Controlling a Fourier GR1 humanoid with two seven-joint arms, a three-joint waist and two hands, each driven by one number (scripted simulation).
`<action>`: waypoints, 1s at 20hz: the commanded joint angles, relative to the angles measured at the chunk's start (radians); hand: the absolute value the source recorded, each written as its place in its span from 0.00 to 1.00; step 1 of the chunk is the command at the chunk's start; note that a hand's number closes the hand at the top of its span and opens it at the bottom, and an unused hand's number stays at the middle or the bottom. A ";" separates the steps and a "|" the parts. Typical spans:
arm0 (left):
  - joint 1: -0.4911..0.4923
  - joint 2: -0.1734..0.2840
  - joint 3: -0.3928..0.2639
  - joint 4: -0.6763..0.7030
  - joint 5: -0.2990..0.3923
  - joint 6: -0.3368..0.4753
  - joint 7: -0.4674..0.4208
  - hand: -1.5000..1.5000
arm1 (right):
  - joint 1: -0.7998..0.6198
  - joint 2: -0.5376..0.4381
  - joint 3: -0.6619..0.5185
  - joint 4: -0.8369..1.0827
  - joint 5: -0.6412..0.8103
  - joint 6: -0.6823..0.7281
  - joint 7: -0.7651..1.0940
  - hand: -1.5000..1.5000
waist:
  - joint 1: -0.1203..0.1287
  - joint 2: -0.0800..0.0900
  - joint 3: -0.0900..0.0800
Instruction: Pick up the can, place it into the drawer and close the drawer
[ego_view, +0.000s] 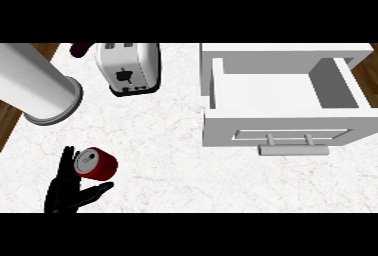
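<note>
A short red metal can (97, 163) with a silver top lies at about eight o'clock on the white marbled bench (162, 145), tilted so its lid faces up and to the left. The black left hand (66, 187) comes in from the lower edge just beside it: the straight fingers (68, 161) rise along the can's left side, touching or nearly touching it, and the thumb (96, 190) juts out to the right under the can. The hand is spread open and is not closed round the can.

At about two o'clock the white drawer (280, 95) stands pulled out, its bare inside showing, with a grey bar handle (293, 149) on the front panel facing six o'clock. The can is well apart from it.

At eleven o'clock a white two-slot toaster (129, 67) lies on the bench, and at ten o'clock a large white cylinder with a grey rim (40, 90) leans across the bench's left edge. A small dark purple object (81, 48) shows at the top edge, beside the toaster.
</note>
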 joint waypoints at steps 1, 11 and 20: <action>-0.081 0.043 0.032 0.146 0.031 -0.045 -0.041 0.00 | -0.064 0.010 0.010 0.083 0.088 0.027 -0.054 0.00 | 0.002 0.001 0.000; -0.166 0.036 0.030 0.218 0.111 -0.106 -0.038 1.00 | 0.020 -0.012 -0.070 -0.033 -0.107 0.026 0.067 0.00 | -0.003 0.000 0.000; -0.180 0.045 -0.035 0.072 0.135 -0.177 0.022 1.00 | 0.038 0.044 0.006 -0.046 -0.034 0.025 0.042 0.00 | 0.001 -0.001 0.001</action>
